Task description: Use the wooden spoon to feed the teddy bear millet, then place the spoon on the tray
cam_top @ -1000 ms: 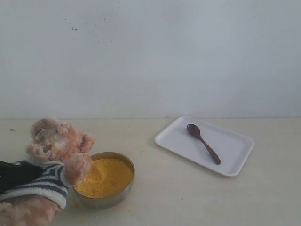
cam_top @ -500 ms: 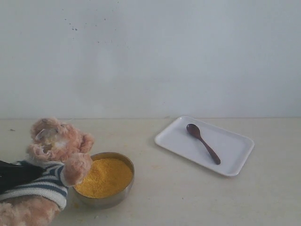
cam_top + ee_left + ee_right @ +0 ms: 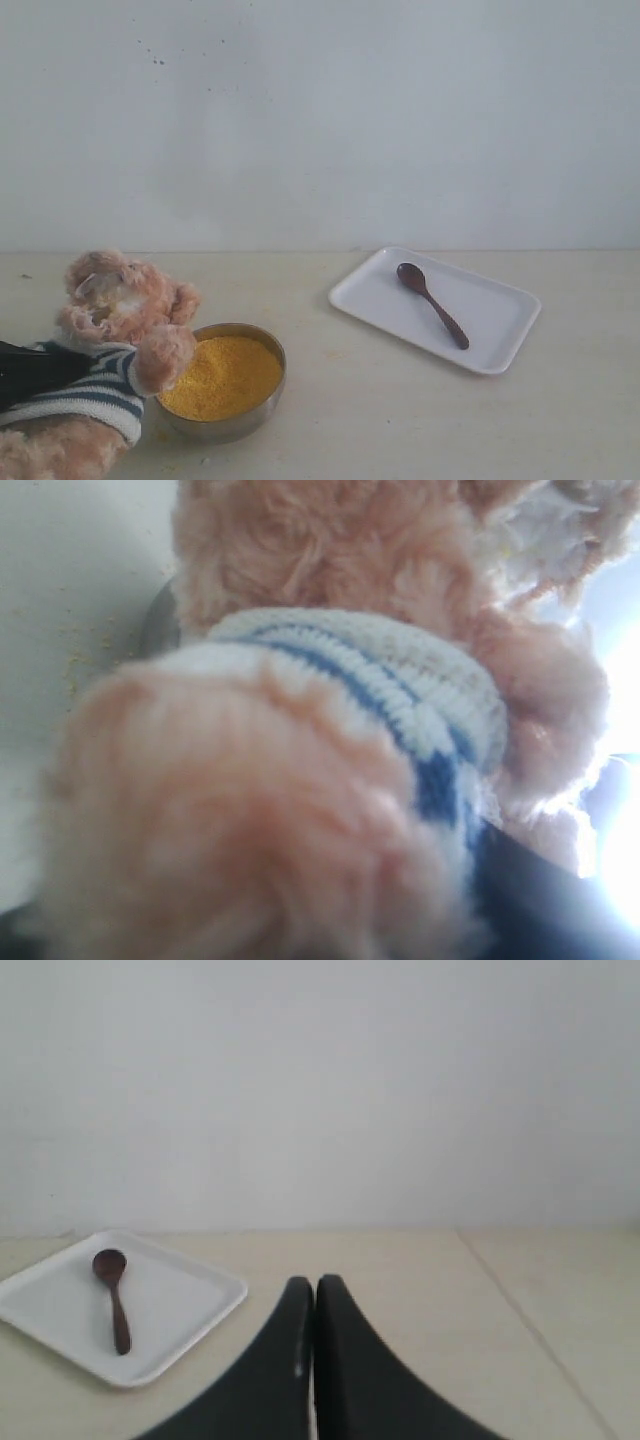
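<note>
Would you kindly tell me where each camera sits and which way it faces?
Exterior view: off the arms, facing the table and wall; shows the teddy bear, millet, tray and wooden spoon; the left claw on the bear.
Left wrist view: pressed close to the bear's striped shirt; a dark part of the claw at the edge.
Right wrist view: high over the table, facing the wall; the shut right claw in front.
Shared: exterior and right wrist views show the spoon on the tray.
</note>
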You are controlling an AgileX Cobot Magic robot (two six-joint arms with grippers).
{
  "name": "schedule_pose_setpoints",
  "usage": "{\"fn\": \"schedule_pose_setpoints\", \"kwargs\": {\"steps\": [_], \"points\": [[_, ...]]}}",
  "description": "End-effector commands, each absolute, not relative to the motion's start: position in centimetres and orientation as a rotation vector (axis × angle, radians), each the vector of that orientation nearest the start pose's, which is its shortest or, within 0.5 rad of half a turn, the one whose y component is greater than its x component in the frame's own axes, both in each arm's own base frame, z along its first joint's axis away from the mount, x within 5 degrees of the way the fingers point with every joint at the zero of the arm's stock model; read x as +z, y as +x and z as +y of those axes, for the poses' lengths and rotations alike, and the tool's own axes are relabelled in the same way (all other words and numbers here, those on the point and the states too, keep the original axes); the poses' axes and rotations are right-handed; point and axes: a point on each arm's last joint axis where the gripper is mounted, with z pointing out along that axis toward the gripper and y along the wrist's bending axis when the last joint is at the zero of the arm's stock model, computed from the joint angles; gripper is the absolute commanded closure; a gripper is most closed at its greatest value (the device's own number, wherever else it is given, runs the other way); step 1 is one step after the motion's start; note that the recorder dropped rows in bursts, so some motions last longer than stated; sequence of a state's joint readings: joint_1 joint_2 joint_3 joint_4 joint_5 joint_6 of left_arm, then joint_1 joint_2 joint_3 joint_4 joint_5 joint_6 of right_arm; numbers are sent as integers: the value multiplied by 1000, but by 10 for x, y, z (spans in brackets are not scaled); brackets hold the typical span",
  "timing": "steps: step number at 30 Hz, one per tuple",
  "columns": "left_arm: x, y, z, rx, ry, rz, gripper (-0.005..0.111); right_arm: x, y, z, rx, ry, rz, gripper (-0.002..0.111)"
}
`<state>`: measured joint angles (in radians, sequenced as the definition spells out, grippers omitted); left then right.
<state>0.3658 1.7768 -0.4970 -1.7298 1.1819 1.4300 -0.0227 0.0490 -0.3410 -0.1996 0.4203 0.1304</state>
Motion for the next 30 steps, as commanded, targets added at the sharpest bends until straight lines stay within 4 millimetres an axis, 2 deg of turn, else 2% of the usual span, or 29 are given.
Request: {"fn": "schedule_pose_setpoints", "kwargs": {"steps": [1, 2, 4, 15, 18, 25, 30], "points": [[144, 247, 5, -1479, -437, 2096, 103, 264, 46, -6, -229, -102, 1565, 108], [144, 247, 5, -1479, -437, 2096, 103, 254, 46, -7, -191, -54, 1674, 108], [144, 247, 5, -1479, -437, 2096, 103, 247, 44, -8, -193, -43, 1748, 108], [147, 252, 6, -1497, -474, 2089, 103, 247, 44, -7, -173, -56, 1755, 108], [147, 252, 7, -1497, -472, 2089, 103, 233, 49, -6, -152, -58, 1760, 108], [147, 252, 7, -1494, -467, 2088, 103, 183, 55, -6, -144, -72, 1877, 108], [147, 252, 7, -1492, -463, 2088, 103, 186, 57, -4, -134, -75, 1799, 108]]}}
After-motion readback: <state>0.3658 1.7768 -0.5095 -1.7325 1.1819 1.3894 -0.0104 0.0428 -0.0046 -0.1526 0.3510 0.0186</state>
